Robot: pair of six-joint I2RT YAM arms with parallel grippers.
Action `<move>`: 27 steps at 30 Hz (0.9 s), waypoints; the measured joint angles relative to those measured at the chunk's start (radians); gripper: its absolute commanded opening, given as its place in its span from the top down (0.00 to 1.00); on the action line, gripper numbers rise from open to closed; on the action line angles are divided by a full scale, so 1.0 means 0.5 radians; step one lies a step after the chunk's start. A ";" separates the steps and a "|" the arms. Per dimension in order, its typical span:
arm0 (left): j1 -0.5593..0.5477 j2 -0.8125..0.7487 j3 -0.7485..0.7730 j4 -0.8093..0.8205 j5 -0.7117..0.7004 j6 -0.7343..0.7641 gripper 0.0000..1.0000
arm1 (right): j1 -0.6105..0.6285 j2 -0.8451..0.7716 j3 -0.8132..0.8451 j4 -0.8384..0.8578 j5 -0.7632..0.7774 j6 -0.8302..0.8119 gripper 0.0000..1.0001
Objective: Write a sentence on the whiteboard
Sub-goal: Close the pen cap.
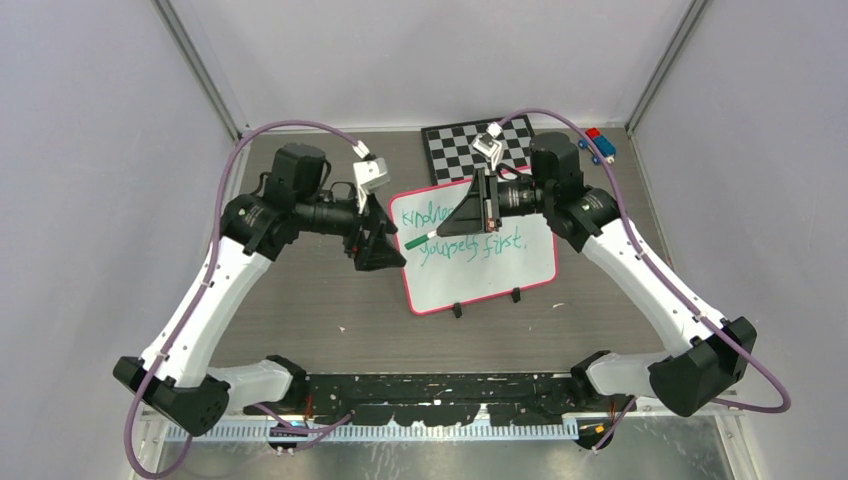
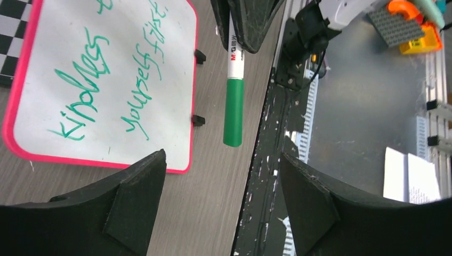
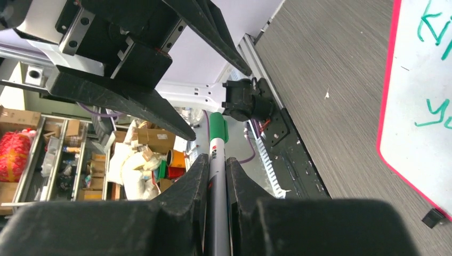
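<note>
The whiteboard [image 1: 480,290] with its pink-red frame lies on the table between the arms, also in the left wrist view [image 2: 48,101] and the right wrist view [image 3: 426,154]. The sentence [image 1: 470,246] [image 2: 106,80] is in green marker, in two lines. My right gripper [image 1: 452,228] [image 3: 216,159] is shut on a white marker [image 3: 217,136] above the board's left part. The marker's green capped end [image 1: 416,242] [image 2: 233,106] points at my left gripper [image 1: 385,248] [image 2: 221,160]. That gripper is open, its fingers just short of the cap, with nothing between them.
A black-and-white chequered board [image 1: 455,150] lies behind the whiteboard. A red and blue toy [image 1: 600,143] sits at the back right. A black rail [image 1: 430,395] runs along the table's near edge. Coloured bricks [image 2: 410,32] lie beyond it.
</note>
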 measured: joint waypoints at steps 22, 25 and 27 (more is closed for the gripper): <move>-0.274 0.194 0.005 -0.115 -0.108 0.075 1.00 | 0.119 0.015 0.019 -0.193 0.117 -0.176 1.00; -0.269 0.207 -0.001 -0.099 -0.040 -0.058 1.00 | 0.120 0.028 0.056 -0.237 0.093 -0.246 1.00; -0.267 0.222 -0.003 -0.089 0.018 -0.131 1.00 | 0.128 0.029 0.072 -0.274 0.075 -0.307 1.00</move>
